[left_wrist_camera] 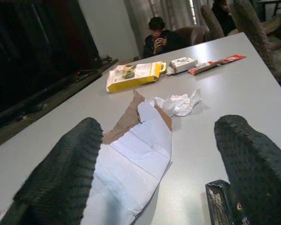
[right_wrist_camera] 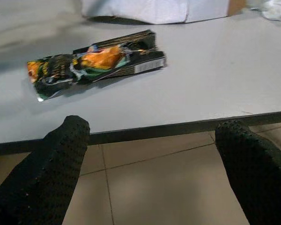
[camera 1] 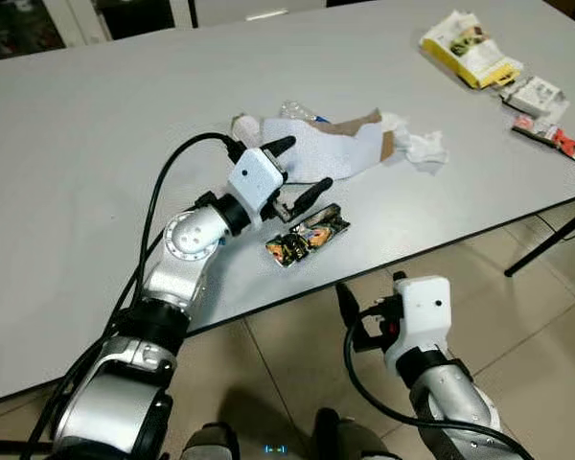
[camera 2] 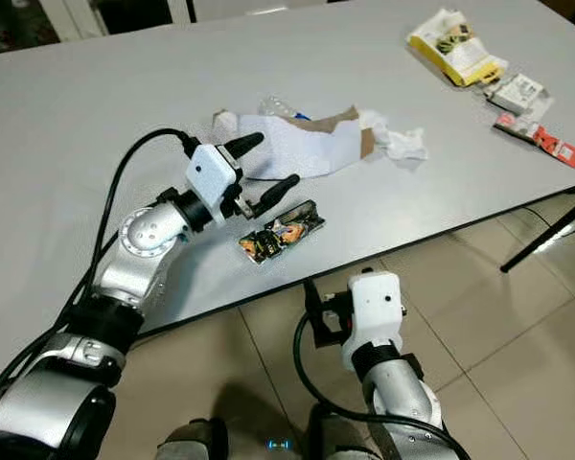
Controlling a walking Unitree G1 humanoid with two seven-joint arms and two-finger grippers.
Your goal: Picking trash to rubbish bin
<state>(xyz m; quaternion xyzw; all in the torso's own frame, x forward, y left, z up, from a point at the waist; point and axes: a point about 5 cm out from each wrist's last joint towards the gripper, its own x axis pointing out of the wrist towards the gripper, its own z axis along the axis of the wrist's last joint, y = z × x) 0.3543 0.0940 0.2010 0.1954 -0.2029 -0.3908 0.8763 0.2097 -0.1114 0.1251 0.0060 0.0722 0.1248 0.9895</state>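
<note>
Snack wrapper (camera 1: 308, 235) — grey table (camera 1: 96, 144), tiled floor (camera 1: 517, 316)

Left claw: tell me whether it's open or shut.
Open. The left claw hovers over the table with its two black fingers spread wide apart, holding nothing, above the snack wrapper.

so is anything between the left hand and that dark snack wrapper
Nothing visible. The left hand is open above the table, and the snack wrapper lies flat just beside its lower finger, with only bare table around it.

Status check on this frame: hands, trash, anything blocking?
Left hand open, over table beside white paper. Right hand open, below table edge. Snack wrapper lies free near edge. Nothing blocking.
</note>
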